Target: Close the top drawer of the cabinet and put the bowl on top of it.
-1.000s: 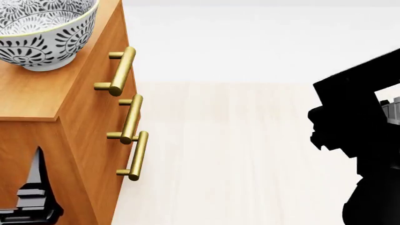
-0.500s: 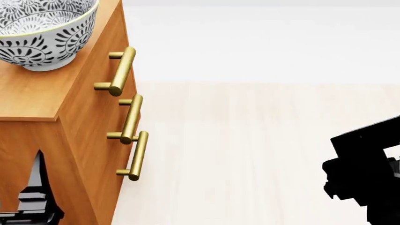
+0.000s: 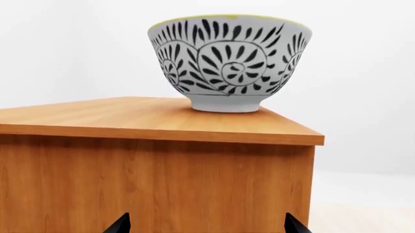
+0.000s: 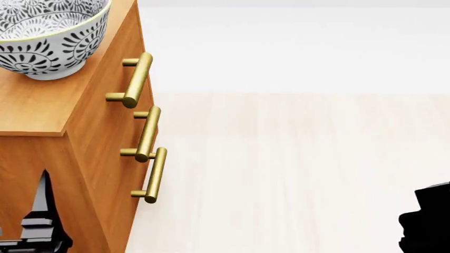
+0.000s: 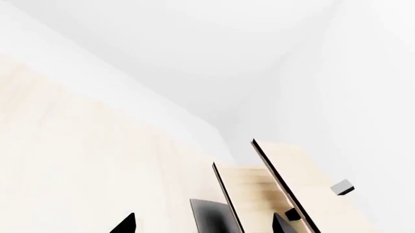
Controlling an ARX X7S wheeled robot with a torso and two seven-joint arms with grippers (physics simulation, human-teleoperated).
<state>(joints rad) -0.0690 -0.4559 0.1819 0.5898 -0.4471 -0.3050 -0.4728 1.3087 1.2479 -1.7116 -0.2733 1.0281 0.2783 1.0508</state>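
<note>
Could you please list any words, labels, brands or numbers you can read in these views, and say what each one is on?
None: no readable text in any view.
The bowl carries only a dark leaf pattern, no lettering.
The cabinet and its handles are unmarked.
The small grey block in the right wrist view shows no marking.

Bowl point(image 4: 49, 37): round, deep, white with a dark grey leaf-and-spiral pattern and a thin yellowish rim; it stands upright on its small foot at the upper left of the head view, on the cabinet's top near the front edge.
Cabinet point(image 4: 84, 142): tall orange-brown wooden box with a flat lighter top, filling the left side of the head view; the left wrist view shows a plain side panel under the bowl point(image 3: 228, 63).
Top drawer point(image 4: 134, 79): uppermost of three fronts, brass bar handle, flush with the two drawers below, so shut.
</note>
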